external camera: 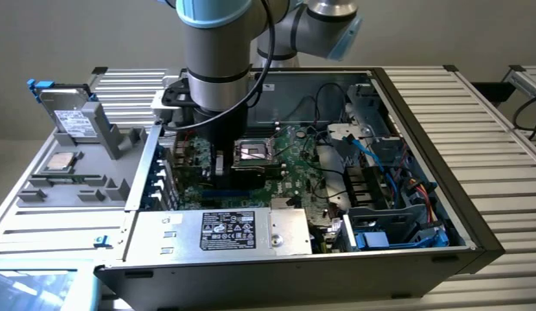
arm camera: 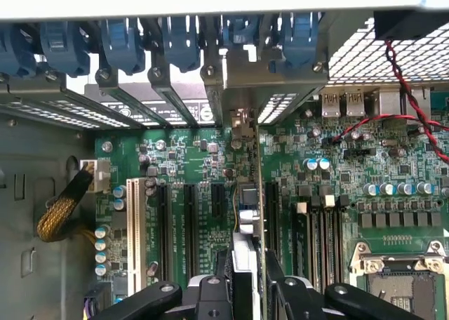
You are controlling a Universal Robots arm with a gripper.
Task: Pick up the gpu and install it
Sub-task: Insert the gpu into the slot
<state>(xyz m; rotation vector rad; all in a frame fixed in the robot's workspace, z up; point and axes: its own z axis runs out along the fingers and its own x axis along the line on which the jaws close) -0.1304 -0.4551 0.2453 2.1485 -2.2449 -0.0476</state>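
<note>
My gripper (external camera: 218,161) reaches down inside the open computer case (external camera: 423,116), over the green motherboard (external camera: 290,162). It is shut on the gpu (arm camera: 245,215), which the wrist view shows edge-on and upright between the black fingers (arm camera: 210,299). The card's silver end bracket (arm camera: 240,106) points at the case's rear slot openings. The card stands over the expansion slots (arm camera: 191,222), in line with one black slot (arm camera: 271,215); whether it touches the slot is unclear. In the exterior view the gpu (external camera: 219,170) is a dark sliver under the wrist.
A grey parts tray (external camera: 78,194) at the exterior view's left holds a silver white-labelled drive box (external camera: 71,120) and a processor (external camera: 61,162). The power supply (external camera: 224,230) sits at the case's near edge. The processor socket (external camera: 250,154), blue slot clips (arm camera: 119,43) and loose cables (external camera: 371,155) crowd the gripper.
</note>
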